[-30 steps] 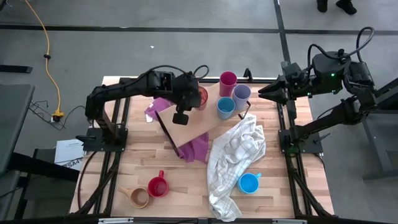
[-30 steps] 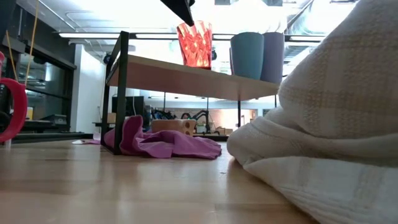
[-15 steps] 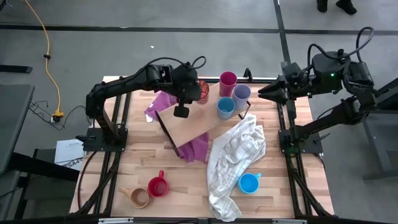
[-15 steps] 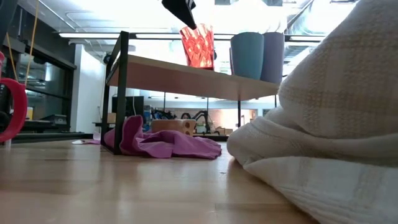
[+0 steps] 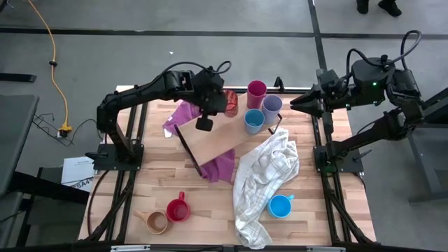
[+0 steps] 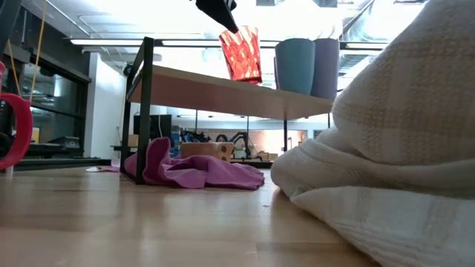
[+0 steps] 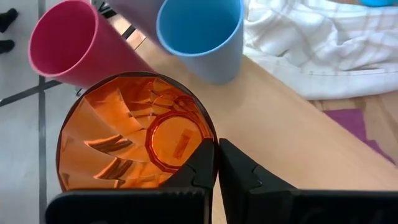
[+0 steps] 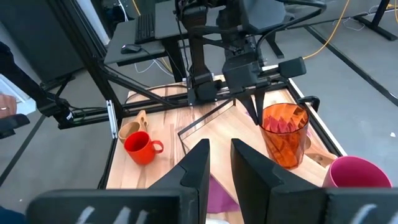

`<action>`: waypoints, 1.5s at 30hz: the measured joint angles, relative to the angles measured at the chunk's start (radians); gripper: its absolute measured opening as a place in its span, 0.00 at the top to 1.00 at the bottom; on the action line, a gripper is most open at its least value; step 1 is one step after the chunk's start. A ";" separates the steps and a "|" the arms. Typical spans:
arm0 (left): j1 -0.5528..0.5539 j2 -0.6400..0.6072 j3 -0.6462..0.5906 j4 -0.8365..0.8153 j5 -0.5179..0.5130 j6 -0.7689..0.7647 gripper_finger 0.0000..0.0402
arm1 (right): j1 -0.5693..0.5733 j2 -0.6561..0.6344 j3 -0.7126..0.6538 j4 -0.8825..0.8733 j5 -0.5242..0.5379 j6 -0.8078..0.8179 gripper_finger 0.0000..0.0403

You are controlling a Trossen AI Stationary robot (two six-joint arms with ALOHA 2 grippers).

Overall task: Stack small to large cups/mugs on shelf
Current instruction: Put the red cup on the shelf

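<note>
A red faceted tumbler [image 5: 229, 105] is at the far end of the light-wood shelf [image 5: 220, 140]. My left gripper [image 7: 216, 149] is shut on it. A magenta tumbler [image 5: 256, 92], a lavender tumbler [image 5: 271, 106] and a blue cup [image 5: 253, 121] stand on the shelf just to its right. A red mug [image 5: 177, 209] and a tan mug [image 5: 156, 222] stand on the table near its front left. A blue mug [image 5: 280, 206] stands by the towel. My right gripper [image 8: 219, 152] is open and empty past the shelf's right end. My left gripper pinches the red tumbler's rim [image 7: 208, 142], one finger inside the cup and one outside. The fingers come from above, pointing down. The tumbler is tilted in the low view [image 6: 241, 53]. Whether its base touches the shelf board, I cannot tell.
A white checked towel [image 5: 266, 175] lies heaped from the shelf's right end to the front edge. A purple cloth [image 5: 220, 168] lies under the shelf and shows again behind it [image 5: 180, 115]. Bare table lies at front centre.
My left gripper has carried the red tumbler a little toward the table's far right, closer to the magenta tumbler. The tumbler, upright a second ago, now tilts. The right arm has kept still.
</note>
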 joint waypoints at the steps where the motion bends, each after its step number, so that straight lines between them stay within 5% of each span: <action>1: 0.002 0.000 0.000 0.000 0.000 0.000 1.00 | 0.000 0.000 0.000 0.002 0.000 0.000 0.86; 22: 0.054 0.046 -0.001 -0.031 0.100 0.031 1.00 | 0.000 0.014 0.000 0.002 0.008 0.000 0.86; 45: 0.056 0.074 0.000 -0.031 0.058 0.076 1.00 | -0.003 0.013 0.000 0.002 0.008 -0.002 0.86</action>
